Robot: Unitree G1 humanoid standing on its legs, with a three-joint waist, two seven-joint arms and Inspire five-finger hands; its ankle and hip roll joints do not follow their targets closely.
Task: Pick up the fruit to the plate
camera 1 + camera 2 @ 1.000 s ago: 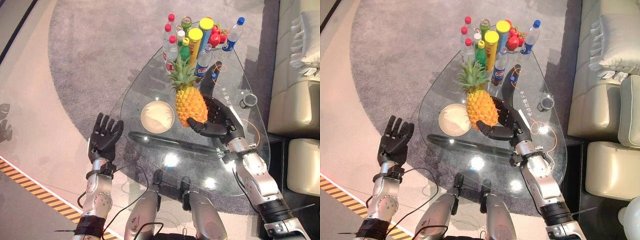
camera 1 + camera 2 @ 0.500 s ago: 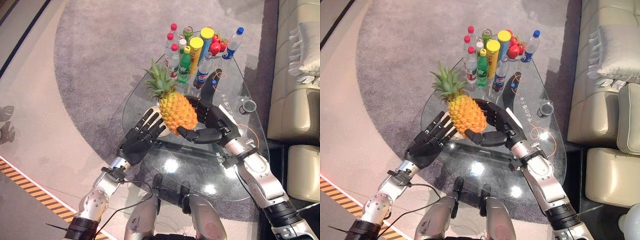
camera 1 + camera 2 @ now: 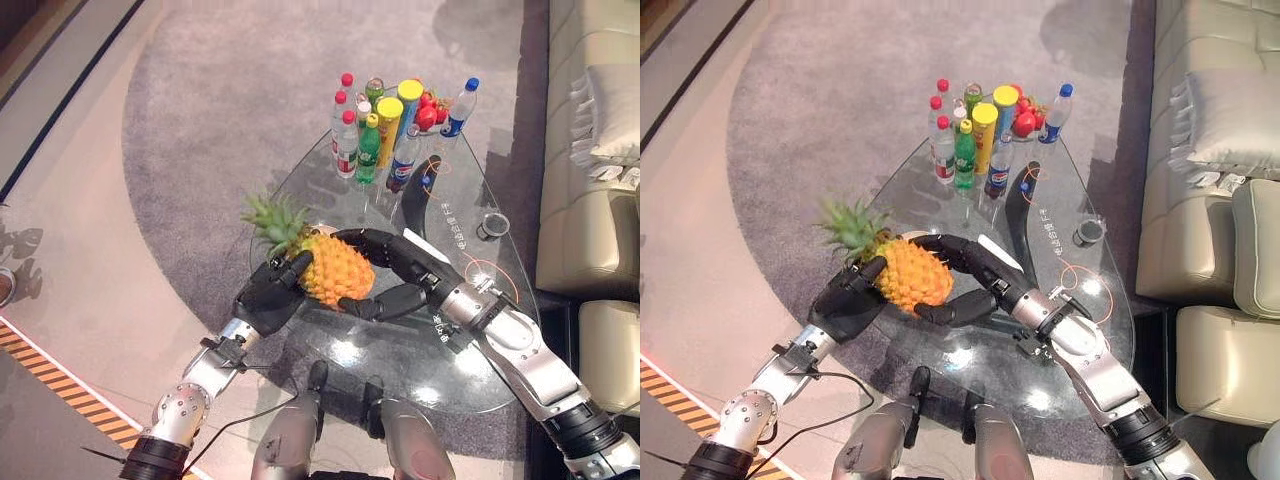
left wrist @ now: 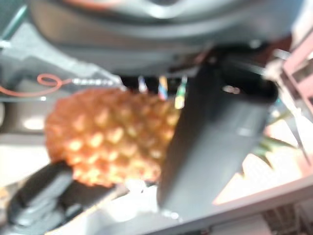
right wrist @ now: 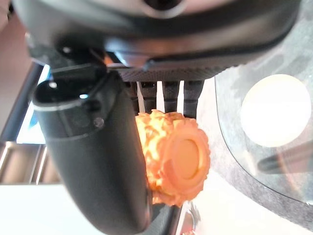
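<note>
Left eye view: pineapple point(image 3: 335, 270) is lifted above the near-left edge of the glass table point(image 3: 500, 330), lying sideways with its crown pointing to 10 o'clock. Left hand point(image 3: 268, 297) cups it from 8 o'clock, fingers still open, thumb over the rind. Right hand point(image 3: 395, 270) wraps it from 3 o'clock, fingers over the top, thumb under the base. Cluster of bottles point(image 3: 355, 140) and yellow-lidded cans point(image 3: 388, 125) at the table's 12 o'clock end, red fruit point(image 3: 428, 112) just beside them, blue-capped bottle point(image 3: 457, 105) at the cluster's 2 o'clock. Small dark cup point(image 3: 491, 227) near the table's 3 o'clock edge. Beige sofa point(image 3: 590, 200) further out at 3 o'clock, grey rug point(image 3: 220, 130) beneath.

Right eye view: same grip, both hands on the pineapple point(image 3: 910, 275), left hand point(image 3: 845, 300) open at the crown end, right hand point(image 3: 975, 275) curled at the base end.

Left wrist view: thumb lies across the pineapple point(image 4: 105, 134) rind, touching it.

Right wrist view: thumb and fingers close around the pineapple's base end point(image 5: 176, 164); white plate point(image 5: 271, 110) sits on the glass, apart from the fruit.
</note>
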